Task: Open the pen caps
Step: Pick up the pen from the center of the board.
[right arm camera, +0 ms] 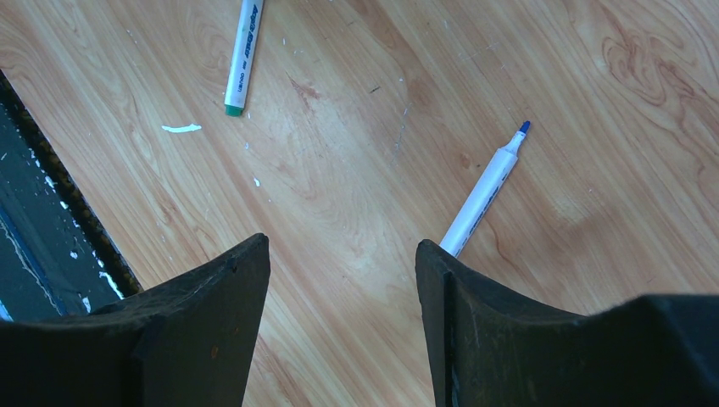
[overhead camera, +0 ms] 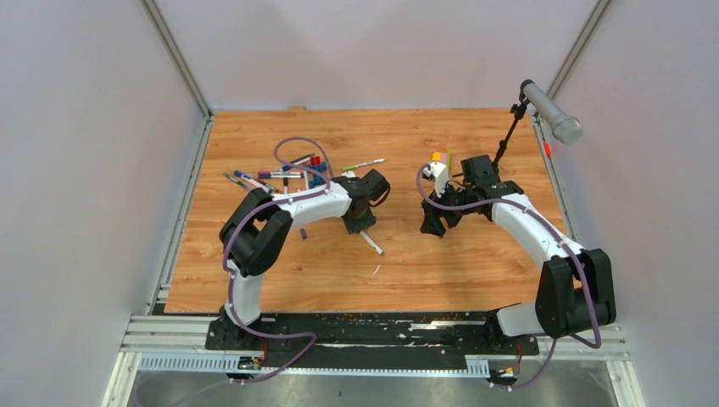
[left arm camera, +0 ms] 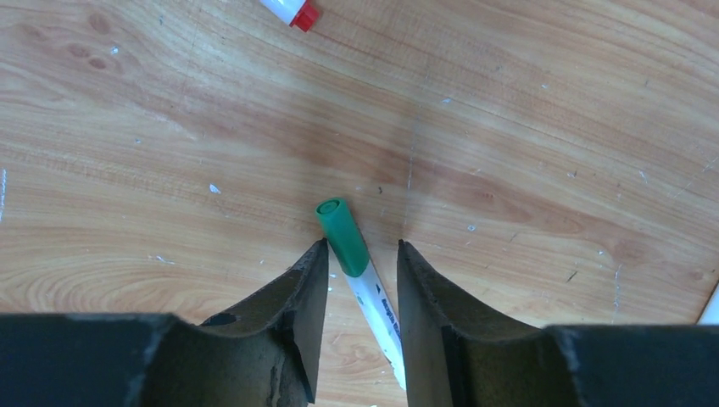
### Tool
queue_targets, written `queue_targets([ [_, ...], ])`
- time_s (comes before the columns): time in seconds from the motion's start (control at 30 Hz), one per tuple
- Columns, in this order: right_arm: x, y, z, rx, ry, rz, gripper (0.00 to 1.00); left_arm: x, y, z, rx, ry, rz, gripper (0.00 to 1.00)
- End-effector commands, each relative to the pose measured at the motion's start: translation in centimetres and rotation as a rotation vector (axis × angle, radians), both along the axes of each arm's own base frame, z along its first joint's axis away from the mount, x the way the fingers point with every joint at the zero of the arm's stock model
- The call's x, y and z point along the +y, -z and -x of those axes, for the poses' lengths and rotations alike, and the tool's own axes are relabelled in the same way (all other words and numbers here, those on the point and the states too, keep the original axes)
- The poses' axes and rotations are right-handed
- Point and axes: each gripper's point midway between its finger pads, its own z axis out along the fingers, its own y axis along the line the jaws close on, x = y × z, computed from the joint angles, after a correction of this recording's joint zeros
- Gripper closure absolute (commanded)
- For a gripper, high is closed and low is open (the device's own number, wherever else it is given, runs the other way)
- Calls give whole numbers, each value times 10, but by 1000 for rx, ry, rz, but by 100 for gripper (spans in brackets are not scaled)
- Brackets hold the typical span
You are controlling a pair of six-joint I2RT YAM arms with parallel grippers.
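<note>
Left gripper: Your left gripper (left arm camera: 361, 244) is narrow but not shut. A pen lies between its two fingers, and you can see wood between the pen and one finger, so it is not squeezing yet.
Green cap: The green cap (left arm camera: 342, 236) sits right at the fingertips, with its round end pointing away from the gripper. The other finger (left arm camera: 301, 297) touches it or is just beside it; I cannot tell which.
Green pen: The white body of the green pen (left arm camera: 379, 318) runs back between the fingers on a slant.
Step in hand: It looks like you are getting a hold on this pen.
How to do it well: Grab the white part, not the cap, so the cap is free to come off. Turn the wrist to match the slant, then squeeze slowly.
Right gripper: Your right gripper (right arm camera: 339, 250) is partly open and holds nothing. It will likely have to pinch the cap and pull straight along the pen.
Blue pen: A blue pen (right arm camera: 483, 191) with a bare tip lies just beside it, its back end hidden behind a finger.
Left arm: The left arm (overhead camera: 280, 212) has its elbow bent, and the wrist points down at the table (overhead camera: 475, 271).
Right arm: The right arm (overhead camera: 530, 225) reaches in from the side, wrist down, a short way from the left gripper.
Pile of pens: The pile of pens (overhead camera: 271, 175) lies behind the left arm.
</note>
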Motion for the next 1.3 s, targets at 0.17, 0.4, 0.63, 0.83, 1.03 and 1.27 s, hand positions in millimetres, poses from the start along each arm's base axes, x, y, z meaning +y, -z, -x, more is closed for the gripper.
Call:
queue_targets([
  [0.17,5,-25,-11,-76,-9,-36,36,4,-9,-2,-36,34,-15,65],
  [0.4,5,-25,-11,-77,-12,-38,36,3,-3,3,-13,48,-13,67],
  [0.63,5,-26,-10,-73,-12,-42,36,2,0,3,-5,75,-17,93],
  [0.83,17,-31,1,-44,-63,-115,36,-5,-33,-9,-102,107,29,100],
  [1.03,59,-54,35,44,-202,-362,36,-42,-105,-23,-371,166,373,100],
  [1.27,83,-64,59,107,-297,-503,28,-61,-167,-7,-638,221,789,100],
])
